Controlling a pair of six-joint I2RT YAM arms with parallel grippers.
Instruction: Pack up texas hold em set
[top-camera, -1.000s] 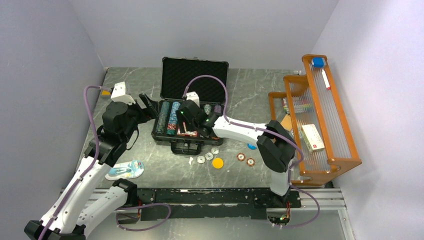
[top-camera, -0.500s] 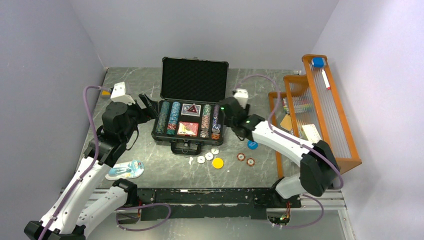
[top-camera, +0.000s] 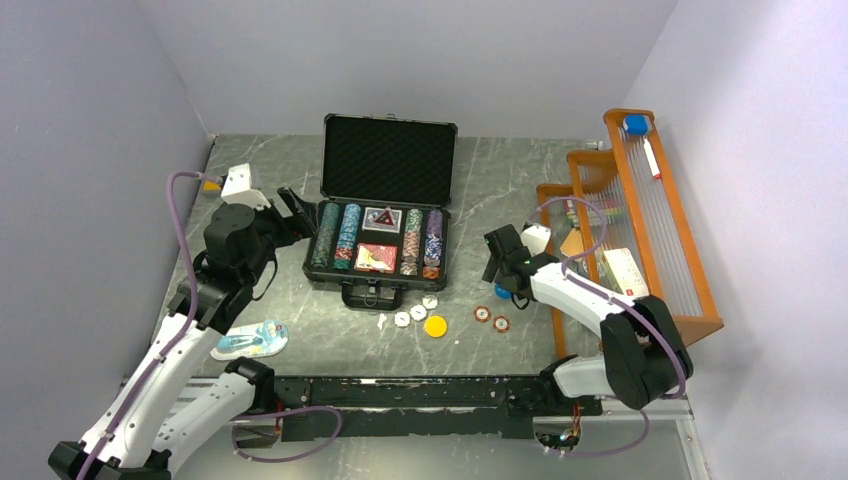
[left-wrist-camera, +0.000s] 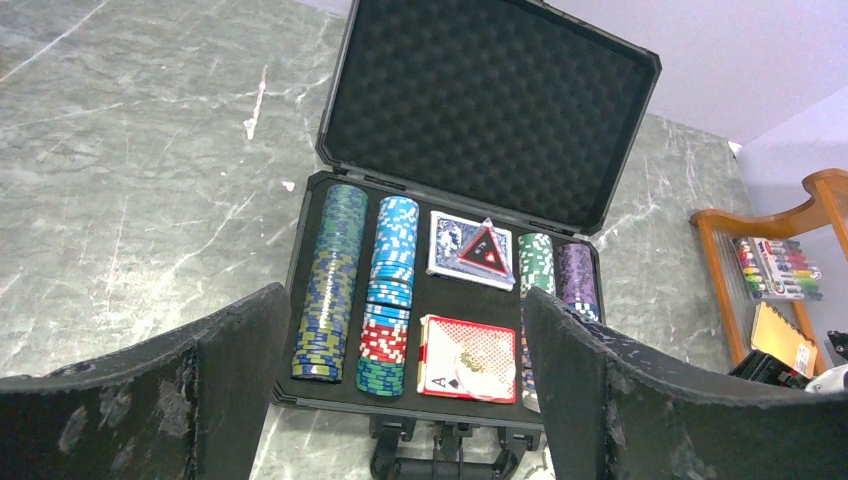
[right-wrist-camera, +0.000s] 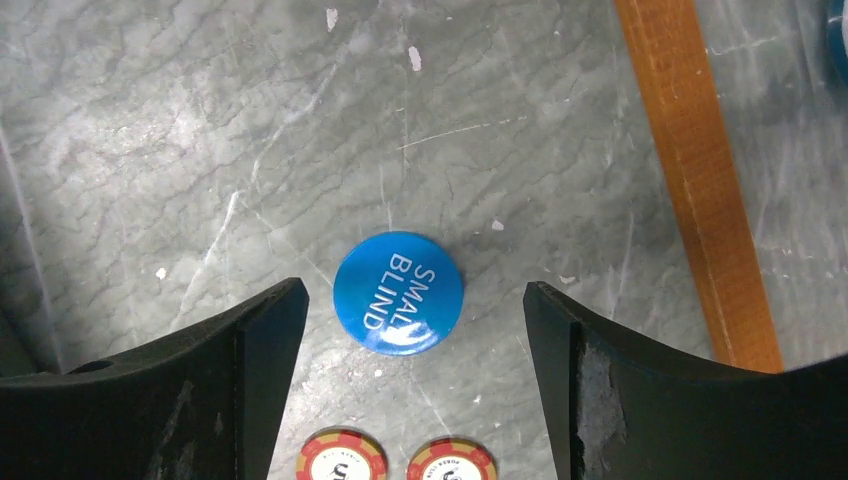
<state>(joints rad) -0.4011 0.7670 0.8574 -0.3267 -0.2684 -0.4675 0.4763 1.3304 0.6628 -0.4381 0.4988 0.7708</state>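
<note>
The black briefcase (top-camera: 320, 275) lies open at the table's middle, lid (top-camera: 388, 158) up. It holds rows of striped chips (left-wrist-camera: 325, 280), a blue deck (left-wrist-camera: 470, 245) and a red deck (left-wrist-camera: 468, 358). On the table in front lie three white discs (top-camera: 417, 312), a yellow disc (top-camera: 435, 325), two red chips (top-camera: 491, 318) and a blue "small blind" disc (right-wrist-camera: 398, 293). My right gripper (right-wrist-camera: 412, 295) is open, hovering over the blue disc, with the red chips (right-wrist-camera: 340, 458) just in front of it. My left gripper (left-wrist-camera: 405, 300) is open and empty left of the case, facing it.
An orange wooden rack (top-camera: 640, 230) with pens and boxes stands at the right; one of its legs (right-wrist-camera: 690, 170) runs close to my right gripper. A blue-white blister pack (top-camera: 250, 339) lies at the front left. Walls enclose the table.
My right arm has pulled out of the case, swung right and toward the table's front, and now hangs open over the blue disc. The left arm has not moved.
</note>
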